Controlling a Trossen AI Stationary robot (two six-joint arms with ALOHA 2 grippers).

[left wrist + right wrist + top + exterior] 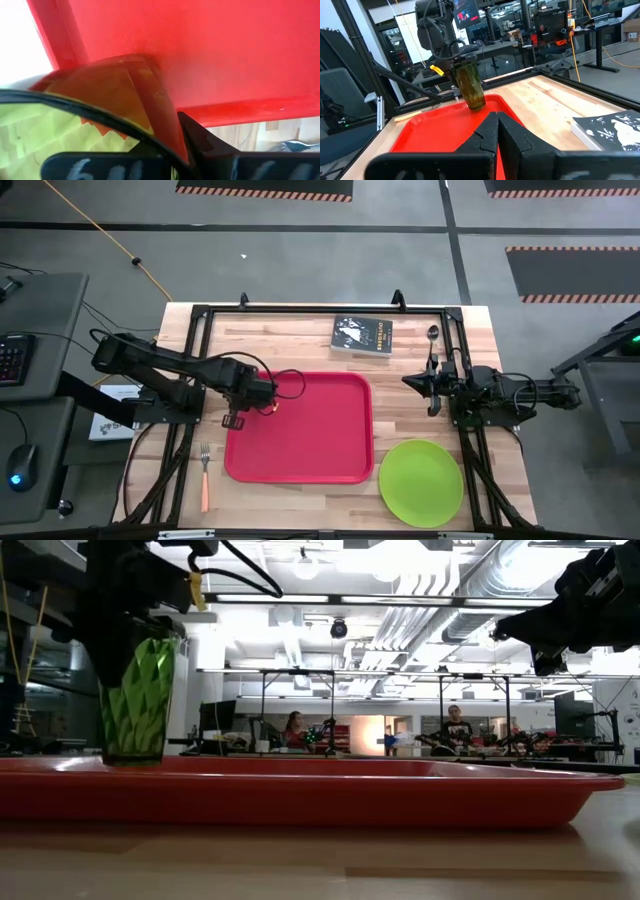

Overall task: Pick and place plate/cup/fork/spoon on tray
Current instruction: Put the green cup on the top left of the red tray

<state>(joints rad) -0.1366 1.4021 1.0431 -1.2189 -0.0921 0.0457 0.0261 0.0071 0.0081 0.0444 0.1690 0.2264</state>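
**Cup gripped at the tray's left edge**

The left tool (268, 392) is seen clenched on the cup (137, 695), gripped at its rim. In the low view the cup is shown upright, its base on or just above the floor of the red tray (330, 465); actual contact cannot be told. That view shows the cup's faceted green wall. From above, the cup is almost hidden under the left tool, and only its place at the tray's left rim can be read. In the right wrist view the cup (470, 85) looks amber-brown and is seen hanging from the left tool over the tray's far side.

The right tool (412, 382) is held above the desk (290, 345), right of the tray, with its 2 fingers (517, 137) pressed together and nothing between them.

The high view shows the remaining items. The plate (421, 482) lies on the desk just off the tray's lower right corner. The fork (204, 478) lies left of the tray. The spoon (433, 345) lies near the right arm, beside a dark book (362, 335).
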